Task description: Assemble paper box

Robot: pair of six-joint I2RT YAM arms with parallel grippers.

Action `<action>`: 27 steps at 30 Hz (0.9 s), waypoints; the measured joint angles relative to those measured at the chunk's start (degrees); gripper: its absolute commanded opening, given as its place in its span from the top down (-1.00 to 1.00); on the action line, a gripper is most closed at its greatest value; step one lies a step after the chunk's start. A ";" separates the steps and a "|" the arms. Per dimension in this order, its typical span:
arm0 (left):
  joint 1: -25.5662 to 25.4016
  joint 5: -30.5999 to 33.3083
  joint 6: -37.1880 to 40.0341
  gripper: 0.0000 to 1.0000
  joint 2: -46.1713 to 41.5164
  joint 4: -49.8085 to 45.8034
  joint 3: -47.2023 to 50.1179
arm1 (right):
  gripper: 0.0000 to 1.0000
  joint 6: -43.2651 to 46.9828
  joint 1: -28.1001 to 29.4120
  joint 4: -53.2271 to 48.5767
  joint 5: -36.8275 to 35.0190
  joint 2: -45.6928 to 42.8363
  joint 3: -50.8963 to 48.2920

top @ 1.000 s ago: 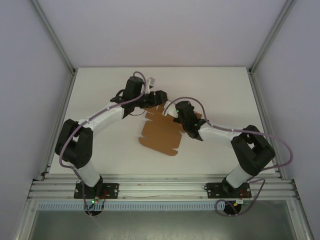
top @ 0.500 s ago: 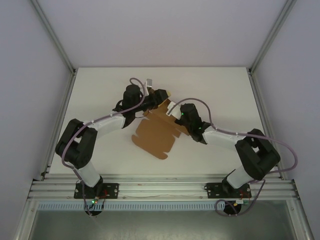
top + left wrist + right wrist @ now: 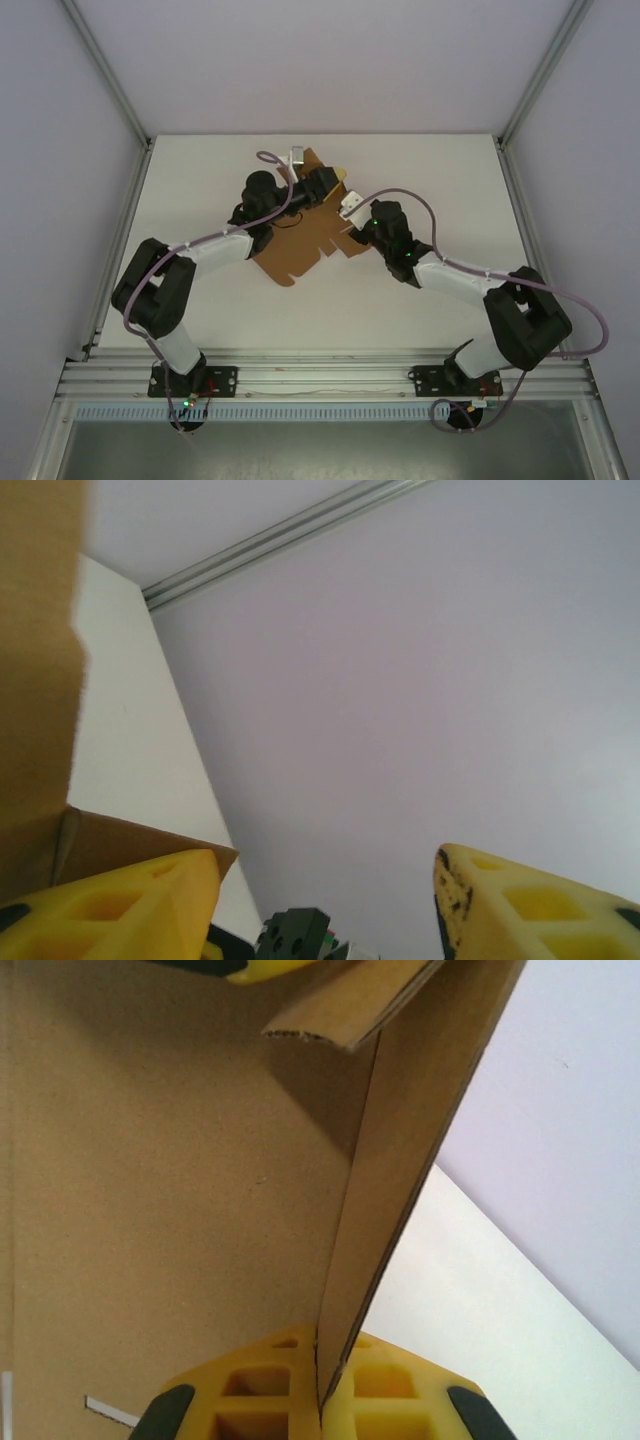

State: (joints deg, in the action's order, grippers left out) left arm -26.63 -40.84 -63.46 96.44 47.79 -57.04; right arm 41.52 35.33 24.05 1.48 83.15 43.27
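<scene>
**Q:** What is on the left?
**A:** The left gripper [image 3: 322, 865] is at the far middle of the white table [image 3: 440, 170]. Its yellow fingers [image 3: 120, 900] are spread wide, with bare wall showing between them. Brown cardboard sits just outside one finger.

**Q:** And in the middle?
**A:** The paper box [image 3: 295, 255], a kraft die-cut sheet not yet closed, lies between the two arms. One flap is folded up from the main panel.

**Q:** On the right?
**A:** The right gripper [image 3: 322, 1385] has its fingers pressed together, pinching the thin edge of that raised flap.

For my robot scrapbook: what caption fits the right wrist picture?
Right gripper pinches a folded flap of the brown paper box.
</scene>
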 measured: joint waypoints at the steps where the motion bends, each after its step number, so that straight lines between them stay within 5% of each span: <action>1: 0.00 0.15 1.42 -0.37 -0.96 -1.84 0.09 | 1.00 -0.02 -0.15 -0.13 0.31 -0.09 -0.11; 7: 0.90 4.70 15.37 -1.00 -14.10 -23.61 1.29 | 1.00 2.14 -0.57 -1.55 1.84 -2.47 -0.20; 13: 7.85 17.44 26.16 -1.00 -29.11 -44.02 3.76 | 1.00 5.18 -2.91 -7.34 3.69 -5.27 0.87; 17: 14.69 22.34 30.01 -1.00 -29.42 -51.28 6.29 | 1.00 6.78 -3.67 -11.26 4.96 -5.29 2.60; 21: 17.57 22.80 33.64 -0.99 -23.12 -54.86 7.65 | 1.00 7.41 -3.67 -14.19 6.82 -5.27 3.98; 27: 17.64 15.30 38.91 -0.94 -17.55 -53.55 8.24 | 1.00 7.37 -3.67 -15.10 7.37 -4.46 4.74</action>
State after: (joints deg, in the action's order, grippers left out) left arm -8.99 -25.54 -24.56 78.89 -5.76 -48.80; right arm 48.88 31.66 8.95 8.84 78.70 48.01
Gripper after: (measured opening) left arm 0.970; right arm 0.041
